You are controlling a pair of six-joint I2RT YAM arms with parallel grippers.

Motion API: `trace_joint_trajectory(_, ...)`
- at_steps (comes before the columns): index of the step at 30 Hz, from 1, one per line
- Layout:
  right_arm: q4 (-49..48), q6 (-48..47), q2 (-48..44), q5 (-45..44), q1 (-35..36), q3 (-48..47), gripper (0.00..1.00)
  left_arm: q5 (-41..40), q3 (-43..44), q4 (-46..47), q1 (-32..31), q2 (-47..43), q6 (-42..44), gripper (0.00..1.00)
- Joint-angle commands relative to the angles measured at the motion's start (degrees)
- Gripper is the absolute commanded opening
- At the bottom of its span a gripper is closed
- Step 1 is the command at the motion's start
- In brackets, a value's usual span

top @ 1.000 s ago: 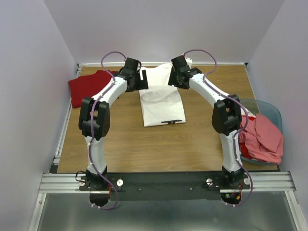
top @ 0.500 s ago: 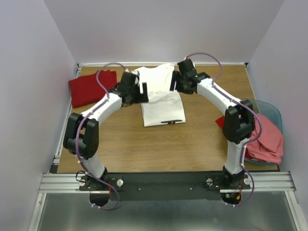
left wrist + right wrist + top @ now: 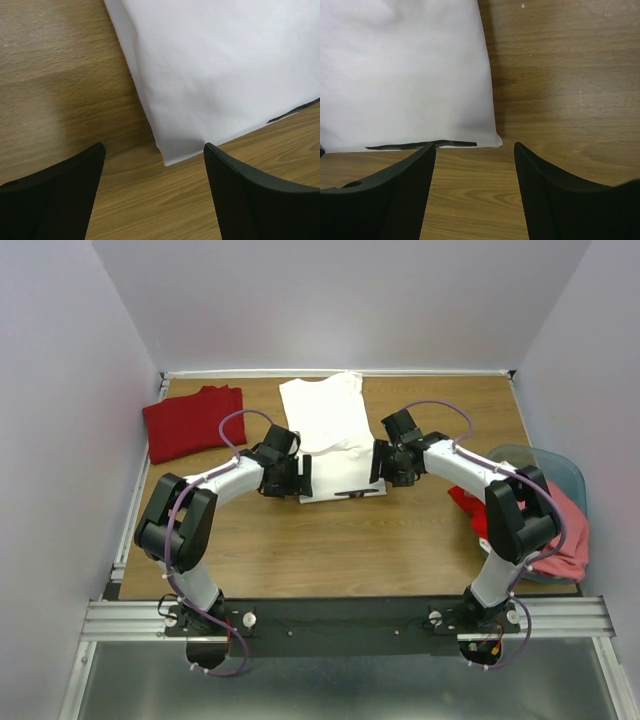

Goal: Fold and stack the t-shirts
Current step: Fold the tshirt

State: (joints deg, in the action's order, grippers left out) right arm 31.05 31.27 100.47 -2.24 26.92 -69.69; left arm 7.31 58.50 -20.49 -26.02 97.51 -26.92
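One red shirt (image 3: 190,422) folded at the worktop's (image 3: 300,540) far left, white shirt (image 3: 330,430) part-folded at centre, left fingers (image 3: 60,190) and right fingers (image 3: 390,190) wide apart, empty, over its near corners, pink shirt (image 3: 565,528) heaped in bin (image 3: 555,462), nothing stacked; seems under halfway.

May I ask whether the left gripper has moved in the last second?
Yes. The left gripper came toward the arm bases, from level with the dark red shirt to the near-left corner of the white shirt.
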Motion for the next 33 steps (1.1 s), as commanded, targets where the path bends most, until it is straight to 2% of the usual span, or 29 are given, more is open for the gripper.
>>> trace_joint_trajectory(1,-3.7,1.3,-1.1,1.9,0.0,3.2,0.68,0.4,-0.2,1.3,-0.7,-0.5,-1.2,0.86)
trace_joint_trajectory(5,-4.9,1.3,0.4,3.2,0.0,4.4,0.64,0.2,0.0,0.8,-0.9,0.0,-1.8,0.82)
trace_joint_trajectory(22,-8.9,1.0,3.1,2.6,-0.8,7.6,0.56,-0.5,-2.8,2.7,-2.3,2.6,-4.1,0.63)
trace_joint_trajectory(27,-10.2,-0.6,3.8,3.3,-1.0,8.3,0.52,0.1,-3.6,4.1,-2.6,3.6,-4.2,0.47)
trace_joint_trajectory(30,-11.2,-1.3,3.2,4.4,-1.1,8.9,0.43,0.9,-5.0,5.5,-2.7,4.3,-4.6,0.36)
trace_joint_trajectory(31,-11.2,-1.3,2.9,5.1,-1.0,9.0,0.38,1.3,-5.4,5.9,-2.7,4.3,-4.8,0.25)
trace_joint_trajectory(33,-11.4,-1.4,1.8,6.4,-1.1,9.1,0.32,2.4,-6.7,7.0,-2.7,4.2,-5.5,0.13)
